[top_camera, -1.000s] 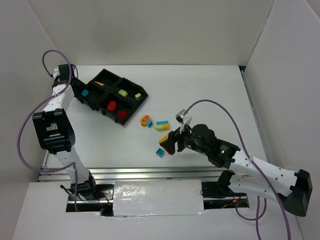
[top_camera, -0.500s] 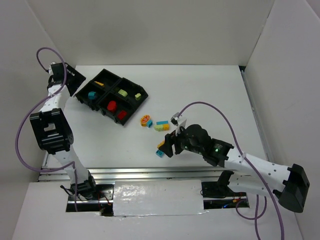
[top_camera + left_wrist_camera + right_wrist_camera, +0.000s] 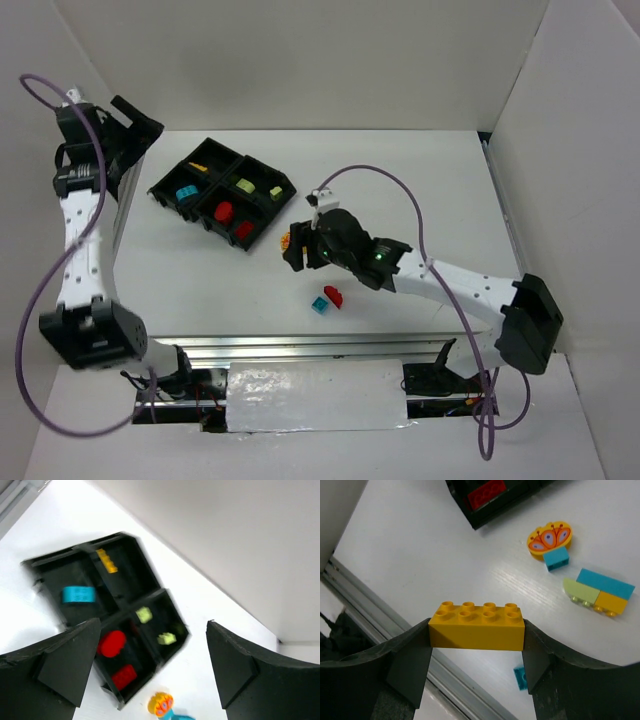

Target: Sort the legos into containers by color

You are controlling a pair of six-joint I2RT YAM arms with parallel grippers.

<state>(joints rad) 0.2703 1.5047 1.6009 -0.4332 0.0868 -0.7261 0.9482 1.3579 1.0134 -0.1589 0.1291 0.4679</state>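
Observation:
The black tray sits at the back left; its containers hold a yellow brick, a teal brick, two pale green bricks and two red bricks. My left gripper hangs open and empty, high off the tray's far left corner. My right gripper is shut on a long yellow brick above the table's middle. Loose on the table lie a flower piece on a teal block, a green, teal and yellow stack, a teal brick and a red brick.
White walls close in the table at the back and both sides. A metal rail runs along the near edge. The right arm reaches across the table's centre, covering the multicoloured stack in the top view.
My left gripper opened and rose up-left away from the tray, leaving the teal brick in its compartment. My right gripper moved up-left from the near bricks, carrying the yellow brick.

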